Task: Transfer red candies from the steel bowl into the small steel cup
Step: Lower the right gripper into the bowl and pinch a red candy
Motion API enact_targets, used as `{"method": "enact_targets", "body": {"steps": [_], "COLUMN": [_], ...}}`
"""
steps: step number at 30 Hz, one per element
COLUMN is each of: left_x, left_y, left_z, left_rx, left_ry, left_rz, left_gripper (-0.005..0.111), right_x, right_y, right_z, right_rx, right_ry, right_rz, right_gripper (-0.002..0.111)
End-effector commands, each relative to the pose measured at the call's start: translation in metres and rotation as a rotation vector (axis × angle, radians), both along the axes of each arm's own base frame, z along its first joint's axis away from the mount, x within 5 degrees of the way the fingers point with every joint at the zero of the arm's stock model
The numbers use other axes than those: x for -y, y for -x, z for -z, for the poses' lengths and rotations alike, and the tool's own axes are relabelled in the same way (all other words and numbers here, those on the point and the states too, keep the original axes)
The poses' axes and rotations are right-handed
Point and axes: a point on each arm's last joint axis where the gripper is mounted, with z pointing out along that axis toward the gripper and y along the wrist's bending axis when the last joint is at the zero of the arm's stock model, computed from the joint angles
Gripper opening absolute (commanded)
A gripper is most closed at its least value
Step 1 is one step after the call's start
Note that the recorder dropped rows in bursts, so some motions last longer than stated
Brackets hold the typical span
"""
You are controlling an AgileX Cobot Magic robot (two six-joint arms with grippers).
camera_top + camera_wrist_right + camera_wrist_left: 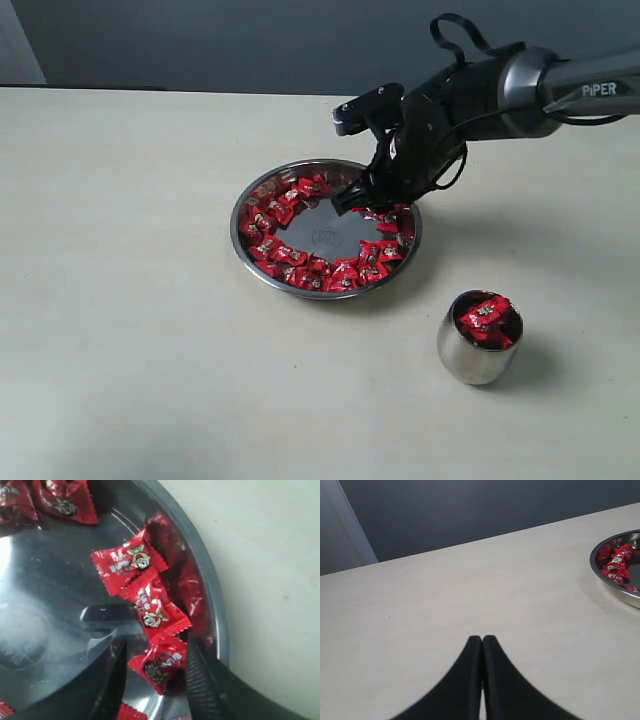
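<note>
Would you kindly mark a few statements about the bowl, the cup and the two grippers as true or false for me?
1. The small steel cup already holds red candies. True.
2. The left gripper has its fingers spread wide over the steel bowl. False: its fingers are shut together above bare table, beside the bowl.
3. The right gripper has its fingers open on either side of one candy near the bowl's rim. True.
4. The cup stands inside the bowl. False: it stands on the table, apart from the bowl.
5. The candies in the bowl lie mostly around its edge, leaving the middle bare. True.
</note>
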Motion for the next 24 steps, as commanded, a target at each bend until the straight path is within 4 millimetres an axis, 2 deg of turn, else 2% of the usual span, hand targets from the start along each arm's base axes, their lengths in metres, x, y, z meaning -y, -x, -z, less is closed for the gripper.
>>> {"method": "enact_targets", "body": {"steps": [1,12,13,15,17,20,24], "left_x": [0.000,0.000,0.000,0.000,0.000,0.000,0.000], "left_y": [0.000,0.000,0.000,0.000,0.000,0.000,0.000], "left_z": [-0.001,-0.001,-0.001,-0.001,-0.001,-0.001,-0.001], "left_rx": [0.012,0.012,0.012,0.012,0.012,0.012,0.012], "left_ry": [0.003,0.003,0.003,0.003,0.003,0.003,0.003], "left_rz": [0.000,0.000,0.000,0.000,0.000,0.000,0.000], "left_gripper": [0.000,0.000,0.000,0.000,0.000,0.000,0.000], "right_x": [0.002,0.002,0.002,0.001,0.001,0.000,-0.001], "right_y": [-0.002,-0.002,-0.002,-0.003,-0.003,-0.004,-0.004], "right_z": [0.008,0.028,0.028,0.027,0.023,0.018,0.000], "right_rx": [-0.018,-0.055,-0.055,-0.050,-0.039,-0.025,0.018], "right_ry": [0.016,0.035,0.035,0.033,0.027,0.018,-0.011], "right_rz": [0.000,-0.001,-0.001,-0.001,-0.002,-0.003,-0.003], "right_gripper": [0.038,0.037,0.035,0.016,0.003,0.001,0.001]}}
